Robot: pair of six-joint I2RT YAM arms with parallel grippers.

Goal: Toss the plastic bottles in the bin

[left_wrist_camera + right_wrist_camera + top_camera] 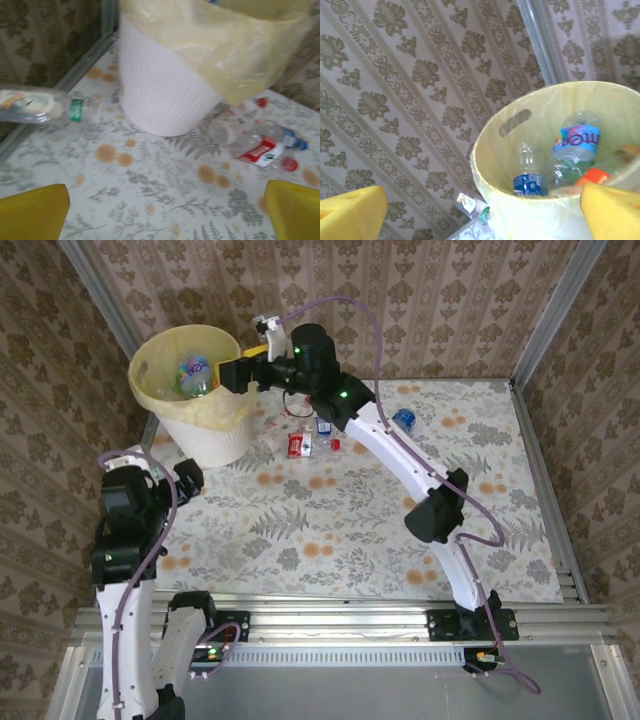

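The bin (170, 405), a white bucket lined with a pale yellow bag, stands at the table's far left and holds several plastic bottles (194, 375). My right gripper (230, 373) hovers at its right rim, open and empty. From that wrist I look into the bin (520, 130) at a blue-labelled bottle (530, 182) and a colourful-labelled one (577, 140), between yellow fingertips (350, 212). My left gripper (187, 478) is open and empty, in front of the bin (165, 95). A red-labelled bottle (262, 149) and a clear one (225, 131) lie to the bin's right.
More bottles lie on the flowered tabletop: a red-labelled one (299, 445), a blue-labelled one (323, 426) and a blue one (404, 419) further right. A green-capped bottle (40, 105) rests by the left metal rail. Patterned walls close in the table's back and sides.
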